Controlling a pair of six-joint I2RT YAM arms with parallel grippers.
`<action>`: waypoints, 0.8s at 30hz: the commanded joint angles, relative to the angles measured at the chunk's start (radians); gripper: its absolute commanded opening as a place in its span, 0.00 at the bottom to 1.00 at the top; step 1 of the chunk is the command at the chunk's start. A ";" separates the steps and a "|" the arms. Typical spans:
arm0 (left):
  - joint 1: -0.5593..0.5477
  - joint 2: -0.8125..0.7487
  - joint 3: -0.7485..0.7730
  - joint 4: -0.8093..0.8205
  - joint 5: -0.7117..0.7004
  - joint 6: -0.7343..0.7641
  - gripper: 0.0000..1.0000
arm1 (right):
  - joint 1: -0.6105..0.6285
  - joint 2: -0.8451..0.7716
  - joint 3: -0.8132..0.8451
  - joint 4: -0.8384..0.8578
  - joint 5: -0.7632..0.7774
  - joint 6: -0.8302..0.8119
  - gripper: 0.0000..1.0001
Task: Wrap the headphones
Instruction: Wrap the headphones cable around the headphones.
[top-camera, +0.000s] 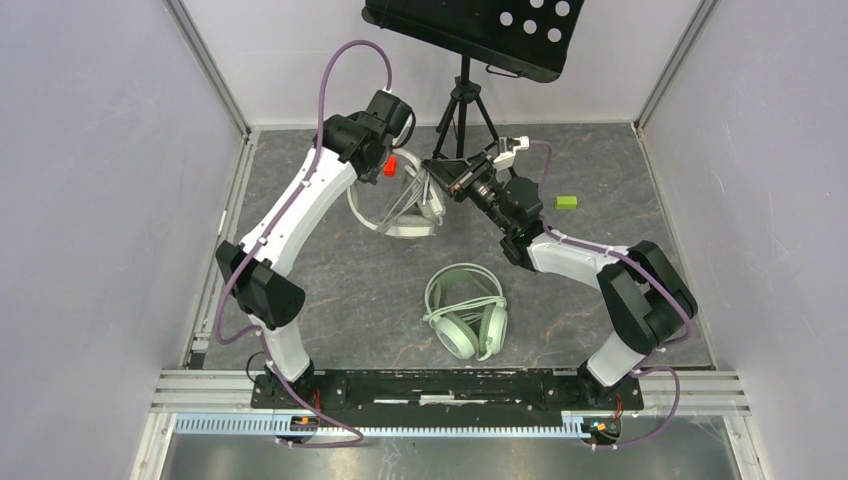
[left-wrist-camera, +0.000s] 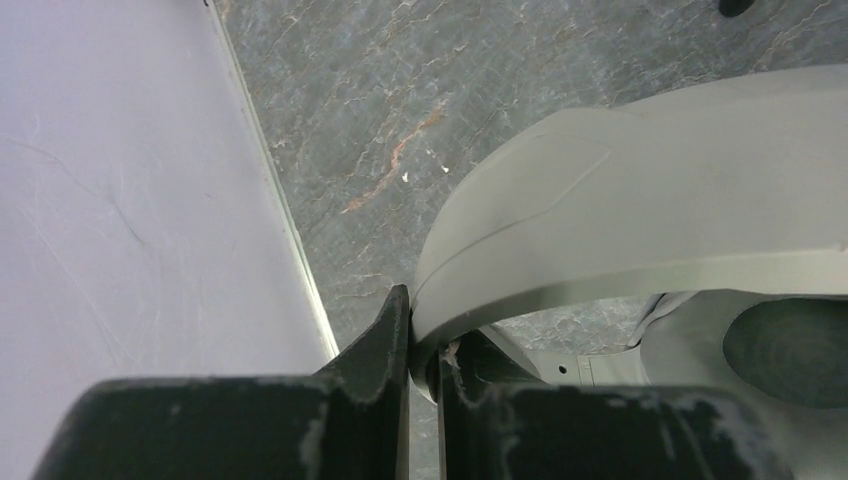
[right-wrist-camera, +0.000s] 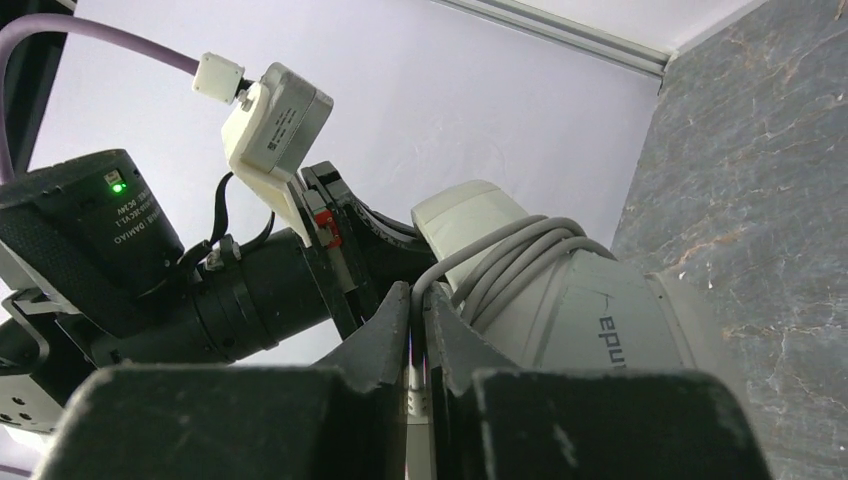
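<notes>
The left pincer (left-wrist-camera: 420, 310) is closed on the band of the white-grey headset (left-wrist-camera: 620, 200). The right pincer (right-wrist-camera: 418, 295) pinches its cable (right-wrist-camera: 500, 260) beside that band. The mint-green headset (top-camera: 467, 310) lies on the table (top-camera: 330, 290), apart from both.

Table (top-camera: 330, 290): dark grey stone-patterned slab with pale veins, walled left, right and far. Near centre, a pale mint-green over-ear headset (top-camera: 465, 310) with round cushions lies flat, earcups toward the near side. Far right, a small bright green rectangular block (top-camera: 567, 202), well apart from it. Far centre, a black tripod (top-camera: 463, 100) stands on spread legs. White-grey headset (top-camera: 400, 215) left of the tripod; contact with the slab not discernible.
</notes>
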 joint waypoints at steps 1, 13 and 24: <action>0.027 0.001 0.058 0.051 -0.001 -0.122 0.02 | 0.033 -0.063 0.068 0.005 0.007 -0.091 0.10; 0.039 -0.015 0.067 0.053 0.003 -0.137 0.02 | 0.078 -0.060 0.113 -0.108 0.051 -0.199 0.11; 0.047 -0.033 0.018 0.084 -0.008 -0.130 0.02 | 0.089 -0.024 0.076 0.099 0.046 0.031 0.11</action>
